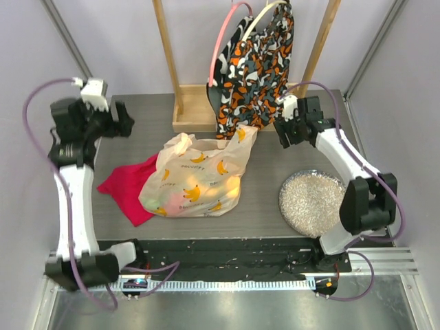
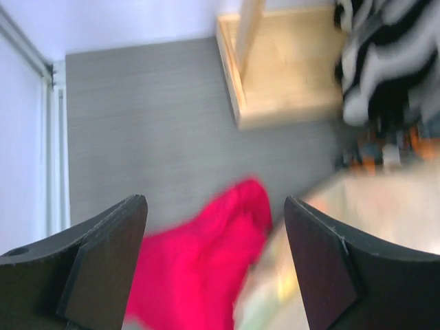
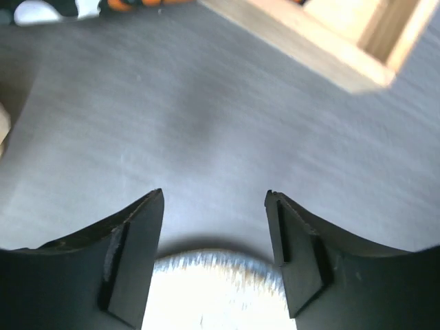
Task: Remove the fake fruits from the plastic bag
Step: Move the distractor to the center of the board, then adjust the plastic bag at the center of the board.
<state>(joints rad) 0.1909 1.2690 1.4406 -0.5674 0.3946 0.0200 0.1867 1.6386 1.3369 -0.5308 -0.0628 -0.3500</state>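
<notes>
The plastic bag (image 1: 199,175), cream with small yellow bananas, lies in the middle of the table with its handles toward the back. Blurry fruit shapes show through it: yellow-orange (image 1: 230,185) and pale green (image 1: 163,201). A blurred part of the bag shows in the left wrist view (image 2: 371,206). My left gripper (image 1: 124,118) is open and empty, raised at the back left, apart from the bag. My right gripper (image 1: 282,130) is open and empty, raised at the back right beyond the silver plate. Its fingers (image 3: 137,247) frame the plate's edge and bare table.
A red cloth (image 1: 130,185) lies left of the bag, partly under it, and shows in the left wrist view (image 2: 206,268). A glittery silver plate (image 1: 311,201) sits at the right, also in the right wrist view (image 3: 213,289). A wooden stand (image 1: 196,113) with patterned cloth (image 1: 251,69) stands behind.
</notes>
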